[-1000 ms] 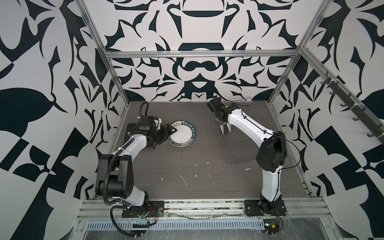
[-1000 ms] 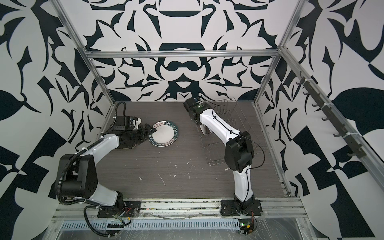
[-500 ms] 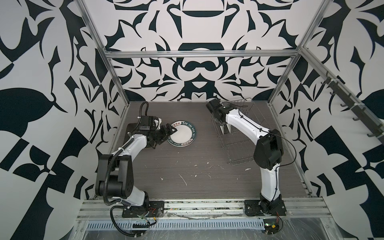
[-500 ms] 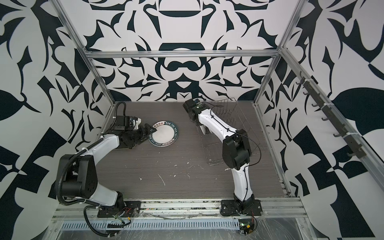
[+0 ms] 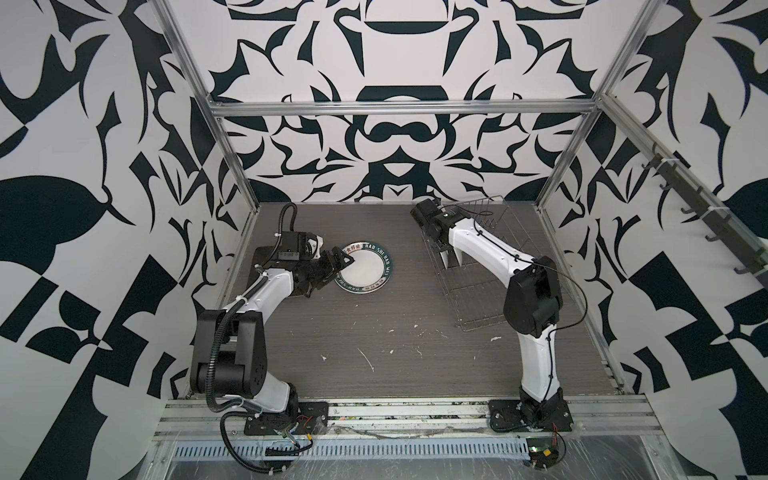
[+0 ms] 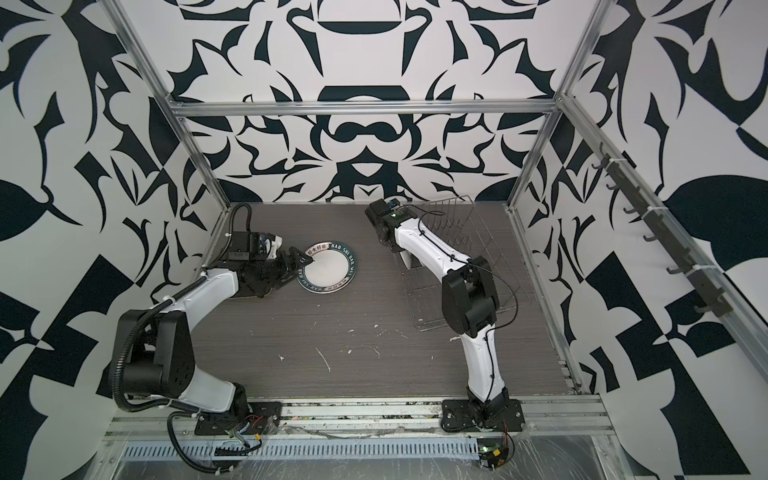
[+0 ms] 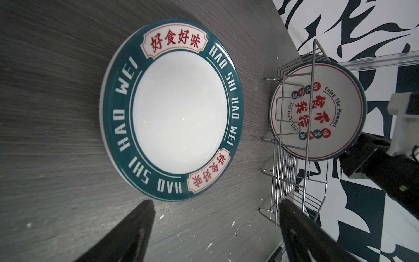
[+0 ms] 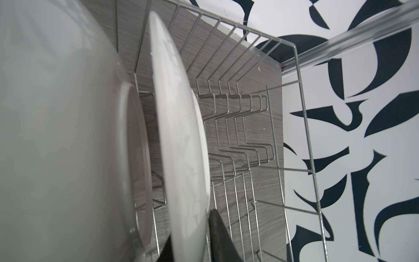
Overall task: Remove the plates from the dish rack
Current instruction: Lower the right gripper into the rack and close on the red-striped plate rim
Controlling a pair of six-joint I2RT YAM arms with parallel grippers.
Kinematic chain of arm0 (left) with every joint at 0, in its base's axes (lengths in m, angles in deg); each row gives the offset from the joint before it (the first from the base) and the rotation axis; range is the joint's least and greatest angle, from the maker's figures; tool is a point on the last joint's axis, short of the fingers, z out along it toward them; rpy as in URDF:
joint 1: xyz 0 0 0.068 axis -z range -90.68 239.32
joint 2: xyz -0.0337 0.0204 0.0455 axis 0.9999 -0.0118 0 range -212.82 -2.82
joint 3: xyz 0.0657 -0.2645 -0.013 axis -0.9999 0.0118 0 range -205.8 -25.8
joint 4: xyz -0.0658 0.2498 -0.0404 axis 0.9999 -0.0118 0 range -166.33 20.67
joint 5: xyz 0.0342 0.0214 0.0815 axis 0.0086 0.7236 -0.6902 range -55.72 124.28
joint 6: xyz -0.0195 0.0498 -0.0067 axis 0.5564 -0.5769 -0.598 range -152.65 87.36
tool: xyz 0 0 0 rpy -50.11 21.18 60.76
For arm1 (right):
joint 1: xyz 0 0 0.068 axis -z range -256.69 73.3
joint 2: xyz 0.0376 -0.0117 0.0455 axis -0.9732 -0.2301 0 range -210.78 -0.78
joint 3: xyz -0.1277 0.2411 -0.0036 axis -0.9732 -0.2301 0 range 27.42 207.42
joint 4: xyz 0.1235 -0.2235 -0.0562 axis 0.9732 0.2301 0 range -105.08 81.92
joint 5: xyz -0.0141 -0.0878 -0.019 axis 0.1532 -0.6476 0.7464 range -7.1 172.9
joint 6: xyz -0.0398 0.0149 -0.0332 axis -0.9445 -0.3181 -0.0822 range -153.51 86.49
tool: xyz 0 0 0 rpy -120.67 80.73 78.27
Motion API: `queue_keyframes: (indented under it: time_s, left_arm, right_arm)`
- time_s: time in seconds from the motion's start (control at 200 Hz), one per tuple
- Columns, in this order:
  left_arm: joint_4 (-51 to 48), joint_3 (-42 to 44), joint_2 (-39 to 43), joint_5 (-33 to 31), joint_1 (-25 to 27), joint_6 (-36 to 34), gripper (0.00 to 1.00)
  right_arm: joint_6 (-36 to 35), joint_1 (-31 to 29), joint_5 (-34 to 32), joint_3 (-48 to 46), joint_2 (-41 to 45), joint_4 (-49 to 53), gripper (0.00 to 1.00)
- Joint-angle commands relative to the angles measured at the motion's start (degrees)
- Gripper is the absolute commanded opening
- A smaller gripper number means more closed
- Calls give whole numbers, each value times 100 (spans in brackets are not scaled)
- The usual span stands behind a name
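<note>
Plate (image 8: 179,136) upright amid dish rack (image 5: 473,286) wires.

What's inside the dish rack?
Two upright plates: a blurred near plate and a second plate pinched by the right gripper. Farther prongs bare. From above, right arm covers most.

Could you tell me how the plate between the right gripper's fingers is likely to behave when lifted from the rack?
The upright plate looks glazed and stiff, so it may slip where the right gripper pinches its rim. Held at one edge, it could swing. The dish rack prongs close by might snag it.
</note>
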Motion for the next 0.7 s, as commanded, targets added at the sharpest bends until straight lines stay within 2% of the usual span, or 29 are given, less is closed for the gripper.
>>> queue_keyframes:
  time_s: [0.0, 0.435, 0.535, 0.695]
  left_arm:
    - [-102, 3, 142, 40, 26, -57, 90]
    - [-139, -40, 186, 22, 21, -53, 90]
    - [-153, -49, 186, 22, 26, -55, 90]
    - [-154, -58, 186, 14, 21, -57, 91]
  right_arm:
    - [122, 15, -184, 155, 160, -4, 18]
    - [115, 11, -449, 186, 108, 14, 9]
    - [108, 5, -495, 228, 69, 55, 0]
    - [72, -41, -844, 375, -32, 209, 0]
